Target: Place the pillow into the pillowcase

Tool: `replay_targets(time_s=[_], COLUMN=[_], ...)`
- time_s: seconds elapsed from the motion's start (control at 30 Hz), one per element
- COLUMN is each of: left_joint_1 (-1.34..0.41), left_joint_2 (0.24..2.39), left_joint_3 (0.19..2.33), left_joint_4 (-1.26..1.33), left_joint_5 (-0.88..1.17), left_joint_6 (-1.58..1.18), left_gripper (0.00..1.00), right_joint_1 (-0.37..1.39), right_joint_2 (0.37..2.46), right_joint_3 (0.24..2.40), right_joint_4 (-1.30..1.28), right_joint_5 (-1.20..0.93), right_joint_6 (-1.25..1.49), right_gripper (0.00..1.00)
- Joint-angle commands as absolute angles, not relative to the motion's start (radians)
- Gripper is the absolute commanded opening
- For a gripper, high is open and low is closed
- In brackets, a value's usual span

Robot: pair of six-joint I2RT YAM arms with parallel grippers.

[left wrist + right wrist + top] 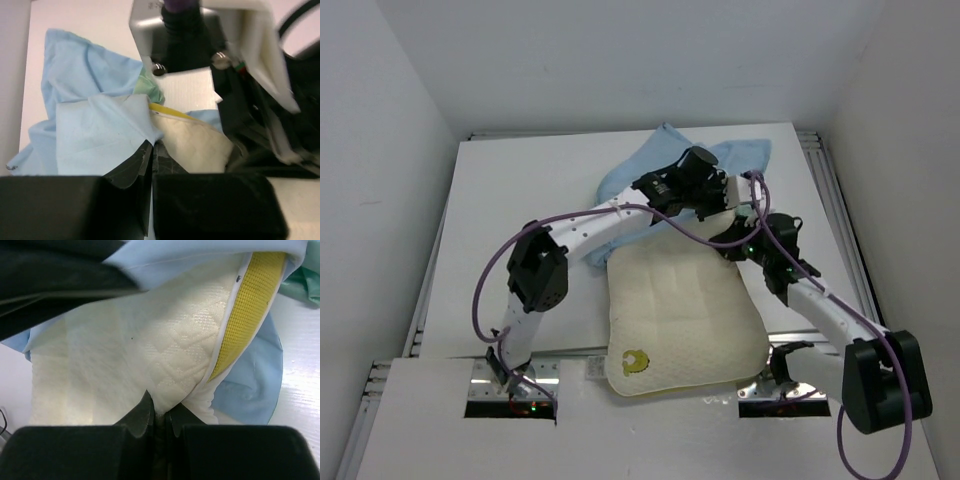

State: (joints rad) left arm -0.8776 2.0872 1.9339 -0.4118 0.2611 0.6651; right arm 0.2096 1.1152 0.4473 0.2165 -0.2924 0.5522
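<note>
- Tight pinch: left fingers (pixel 131 167) shut on the pillowcase (pixel 95 135), light-blue side.
- And the right fingers (pixel 141 416) are clamped on the pillow (pixel 150 355) edge.
- Pillow lies by the worktop (pixel 520 190) near edge, pillowcase bunched at its far end.

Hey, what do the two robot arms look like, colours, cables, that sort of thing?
The left arm and right arm both have white links joined by chunky black joint housings. A purple cable loops loosely along each one. The jaws are black and blocky, narrowing to wedge-shaped tips.
</note>
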Motion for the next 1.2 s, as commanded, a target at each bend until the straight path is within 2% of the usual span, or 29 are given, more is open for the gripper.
replay_targets(time_s=[0.0, 0.2, 0.33, 0.5, 0.6, 0.67, 0.7, 0.83, 1.03, 1.17], left_joint_1=[-0.887, -0.887, -0.887, -0.879, -0.83, -0.812, -0.805, -0.808, -0.824, -0.88], left_joint_2=[1.988, 1.855, 1.72, 1.71, 1.691, 1.687, 1.692, 1.727, 1.828, 1.836], left_joint_3=[1.895, 1.823, 1.616, 1.565, 1.539, 1.528, 1.529, 1.595, 1.799, 1.792], left_joint_4=[-0.405, -0.618, -0.591, -0.578, -0.498, -0.419, -0.343, -0.204, -0.195, -0.317], left_joint_5=[0.415, 0.659, 0.667, 0.635, 0.6, 0.507, 0.421, 0.321, 0.396, 0.46], left_joint_6=[0.693, 0.791, 0.834, 0.825, 0.722, 0.651, 0.6, 0.52, 0.474, 0.61], left_gripper=[0.0, 0.0, 0.0, 0.0, 0.0, 0.0, 0.0, 0.0, 0.0, 0.0], right_joint_1=[0.222, 0.155, 0.141, 0.141, 0.143, 0.15, 0.187, 0.325, 0.393, 0.397], right_joint_2=[1.097, 1.147, 1.19, 1.181, 1.149, 1.137, 1.132, 1.114, 1.115, 1.115], right_joint_3=[0.457, 0.462, 0.524, 0.503, 0.494, 0.505, 0.523, 0.512, 0.489, 0.506], right_joint_4=[0.353, 0.553, 0.621, 0.744, 0.698, 0.629, 0.521, 0.394, 0.362, 0.385], right_joint_5=[-0.311, -0.35, -0.356, -0.357, -0.356, -0.38, -0.383, -0.324, -0.301, -0.279], right_joint_6=[0.551, 0.718, 0.75, 0.834, 0.818, 0.755, 0.676, 0.542, 0.486, 0.454], right_gripper=[0.0, 0.0, 0.0, 0.0, 0.0, 0.0, 0.0, 0.0, 0.0, 0.0])
